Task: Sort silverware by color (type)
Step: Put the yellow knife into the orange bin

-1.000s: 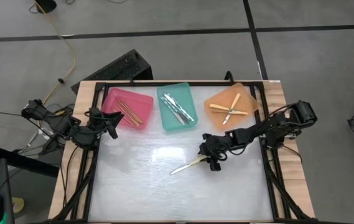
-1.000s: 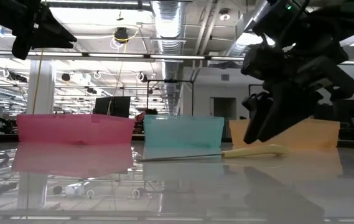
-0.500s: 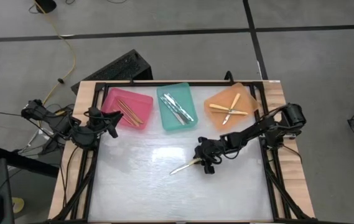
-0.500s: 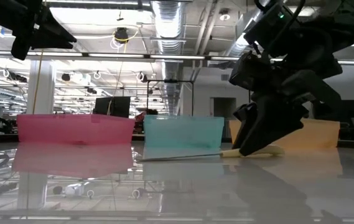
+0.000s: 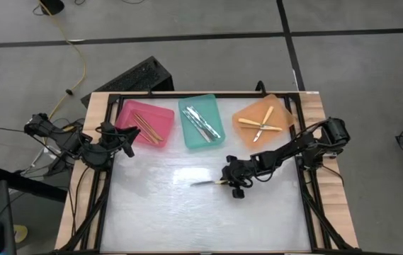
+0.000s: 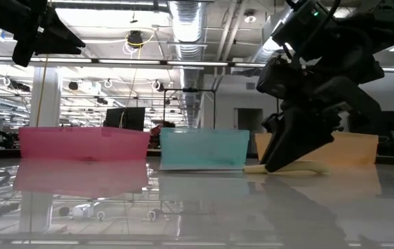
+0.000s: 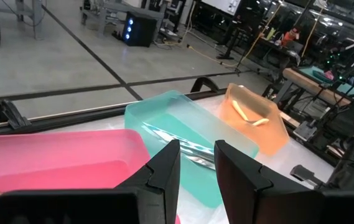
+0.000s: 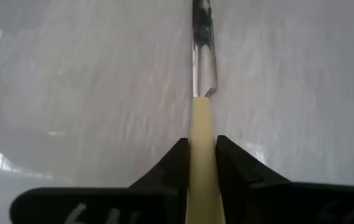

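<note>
One piece of silverware with a pale yellow handle (image 5: pixel 219 181) and a silvery metal end (image 8: pixel 203 56) lies on the white table, near its middle. My right gripper (image 5: pixel 227 180) is down on it, shut on the handle. My left gripper (image 5: pixel 128 146) waits raised by the pink tray (image 5: pixel 146 122), its fingers (image 7: pixel 164 171) apart around nothing. The pink tray holds orange-tan pieces, the teal tray (image 5: pixel 202 120) holds silvery ones, and the orange tray (image 5: pixel 262 120) holds pale yellow ones. My right gripper pinches the pale yellow handle (image 8: pixel 202 127) between its two fingers, a little short of where the metal begins. The fingers slant down from the table's right and lie along the piece. The handle (image 6: pixel 297 167) rests on the table, and its free end sticks out behind the fingers.
The three trays stand in a row along the table's far edge. A black frame (image 5: pixel 187 95) runs around the table. The white sheet (image 5: pixel 159 212) stretches from the trays to the near edge.
My right gripper has come down a little toward the table's left and shut on the yellow handle. The piece has turned on the table: its metal end has swung toward the far edge, from slanting to nearly level with the handle.
</note>
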Available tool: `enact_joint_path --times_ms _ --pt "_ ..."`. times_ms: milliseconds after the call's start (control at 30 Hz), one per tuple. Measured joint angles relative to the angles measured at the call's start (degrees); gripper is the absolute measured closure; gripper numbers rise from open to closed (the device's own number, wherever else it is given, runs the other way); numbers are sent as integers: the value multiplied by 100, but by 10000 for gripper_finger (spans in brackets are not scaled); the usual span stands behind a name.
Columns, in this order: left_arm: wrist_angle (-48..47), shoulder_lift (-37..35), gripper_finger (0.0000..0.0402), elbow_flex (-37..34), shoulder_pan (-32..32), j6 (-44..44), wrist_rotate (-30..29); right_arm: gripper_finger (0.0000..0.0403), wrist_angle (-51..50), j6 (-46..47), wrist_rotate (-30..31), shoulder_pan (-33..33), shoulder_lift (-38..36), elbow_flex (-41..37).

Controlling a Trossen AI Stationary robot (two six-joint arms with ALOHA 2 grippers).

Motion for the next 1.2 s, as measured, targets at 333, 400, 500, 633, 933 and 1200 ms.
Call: enact_joint_path --times_ms 333,400,500,633,933,1200 --pt "2 0 318 0 0 0 3 333 24 709 85 2 -7 20" --pt "2 -1 318 0 0 0 3 334 -16 719 88 2 -3 78" --pt "2 -1 318 0 0 -2 5 334 -65 719 108 2 -2 192" --pt "3 0 318 0 0 -2 9 335 -93 718 124 -2 9 369" --pt "4 0 318 0 0 -2 44 335 -129 717 134 -15 32 690" --pt "4 0 318 0 0 -2 44 335 -138 698 129 -134 -130 812"
